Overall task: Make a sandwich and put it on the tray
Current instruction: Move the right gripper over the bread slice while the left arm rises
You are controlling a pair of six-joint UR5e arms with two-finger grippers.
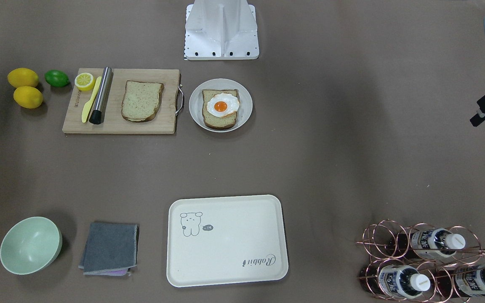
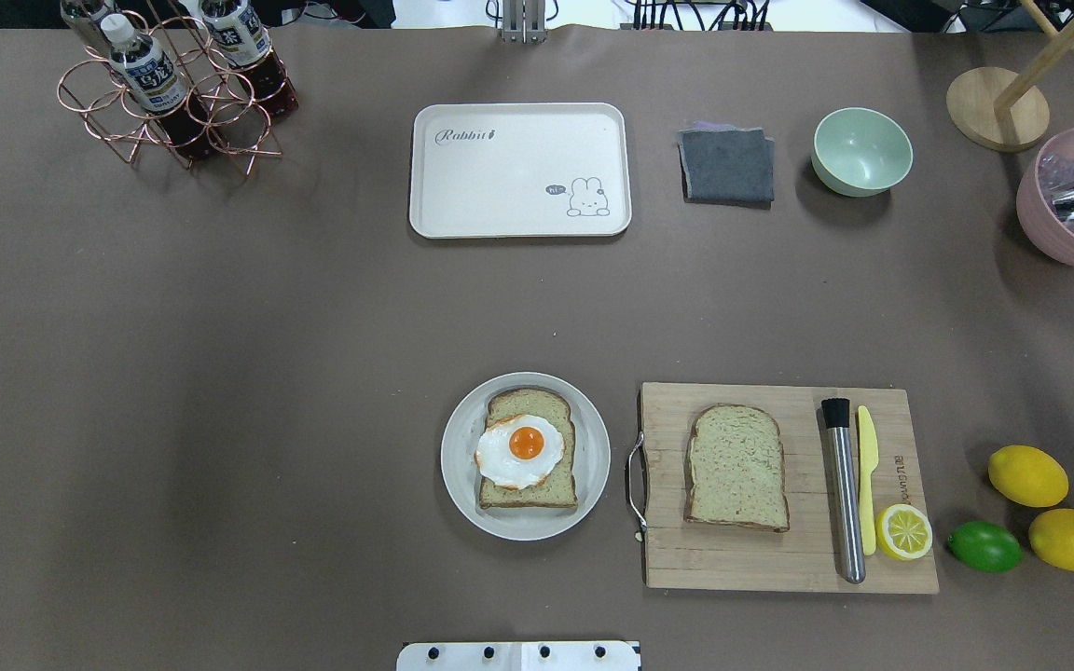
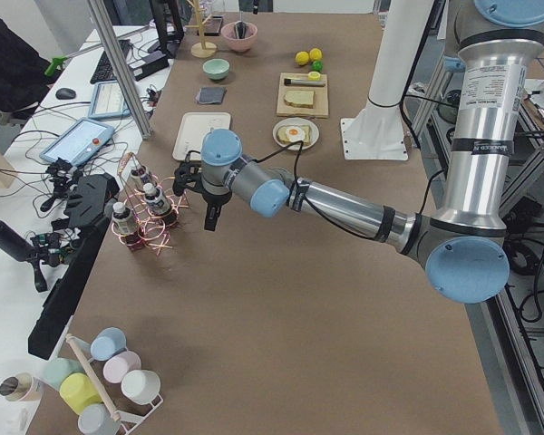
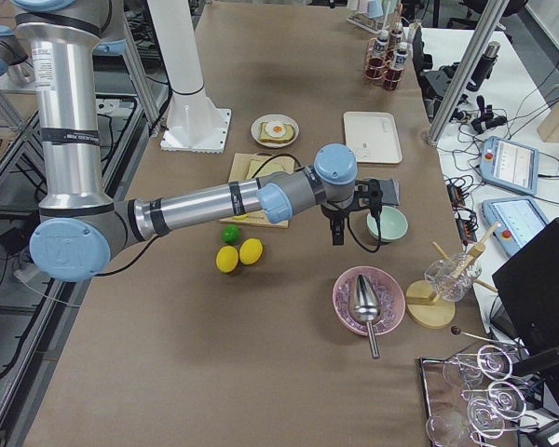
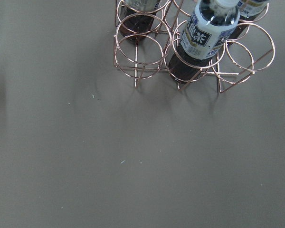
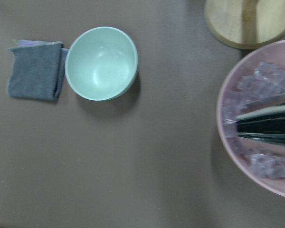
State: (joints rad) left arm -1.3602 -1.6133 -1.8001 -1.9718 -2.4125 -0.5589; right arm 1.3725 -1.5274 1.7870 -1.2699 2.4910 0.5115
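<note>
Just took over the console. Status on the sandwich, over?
Left gripper by bottle rack, right gripper near green bowl; both open. Egg toast on plate, second slice on board. Tray bare, nothing blocking it.

Looking straight down on the brown table cover [image 6: 109, 166] here. A mint-green bowl [image 6: 101, 63] sits upright around 11 o'clock, with a couple of light glints on its glossy inside. Right next to it, out toward 10 o'clock, is a folded grey cloth [image 6: 34, 70] with a bit of purple peeking out along its top edge; can't tell if it actually touches the bowl. Up at 1 o'clock there's a round wooden disc [image 6: 249, 21], cut off by the frame. At 3 o'clock, just beside the disc, a big pink bowl [image 6: 221, 121] holds clear ice-looking chunks [image 6: 270, 80] and a metal scoop [image 6: 266, 126], tip pointing toward 9 o'clock.
</note>
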